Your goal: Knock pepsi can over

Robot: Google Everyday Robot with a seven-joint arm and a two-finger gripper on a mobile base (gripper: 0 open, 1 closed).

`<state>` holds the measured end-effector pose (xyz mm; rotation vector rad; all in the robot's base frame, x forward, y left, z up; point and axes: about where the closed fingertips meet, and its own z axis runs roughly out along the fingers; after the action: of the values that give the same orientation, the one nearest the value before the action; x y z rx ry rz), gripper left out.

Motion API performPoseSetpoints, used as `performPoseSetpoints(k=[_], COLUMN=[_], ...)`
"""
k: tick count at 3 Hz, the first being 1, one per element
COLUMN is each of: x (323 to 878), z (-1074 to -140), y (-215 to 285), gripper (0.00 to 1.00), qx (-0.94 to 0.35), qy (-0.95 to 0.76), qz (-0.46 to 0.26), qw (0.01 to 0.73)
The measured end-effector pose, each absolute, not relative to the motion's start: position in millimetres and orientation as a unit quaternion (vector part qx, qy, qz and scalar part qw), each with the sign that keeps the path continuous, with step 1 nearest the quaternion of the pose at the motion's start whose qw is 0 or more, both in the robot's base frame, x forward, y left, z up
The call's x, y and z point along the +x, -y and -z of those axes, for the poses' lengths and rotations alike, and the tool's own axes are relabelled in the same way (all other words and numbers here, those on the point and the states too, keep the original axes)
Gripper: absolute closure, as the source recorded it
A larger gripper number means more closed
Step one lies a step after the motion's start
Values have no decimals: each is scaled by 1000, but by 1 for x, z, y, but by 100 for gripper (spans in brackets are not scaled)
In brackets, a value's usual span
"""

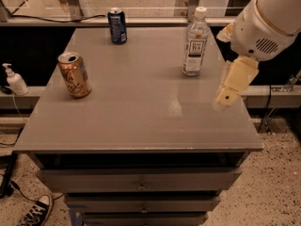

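In the one camera view, the small dark blue aluminium pepsi can (117, 26) stands upright in the upper left of the frame, near the far edge of the flat grey counter (141, 117), with nothing touching it. The robot's cream-coloured hand (229, 91) hangs at the right of the frame by the counter's right edge, well apart from the can. It is spread wide open. A tall clear plastic bottle (195, 42) stands just up-left of the hand, so I'd reckon the reach must skirt it. A dented orange-gold can (74, 75) sits at mid-left, out of the way.
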<state>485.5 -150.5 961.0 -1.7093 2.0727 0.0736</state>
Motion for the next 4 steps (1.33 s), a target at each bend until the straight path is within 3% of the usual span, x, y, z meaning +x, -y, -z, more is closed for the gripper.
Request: performPoseSetpoints(k=[2,4], x=[542,562], z=[-962,-957], y=[47,35], gripper=[0,0], qx=[-615,-608], qy=[-724,-719], qz=[-75,-83], qw=[304,326])
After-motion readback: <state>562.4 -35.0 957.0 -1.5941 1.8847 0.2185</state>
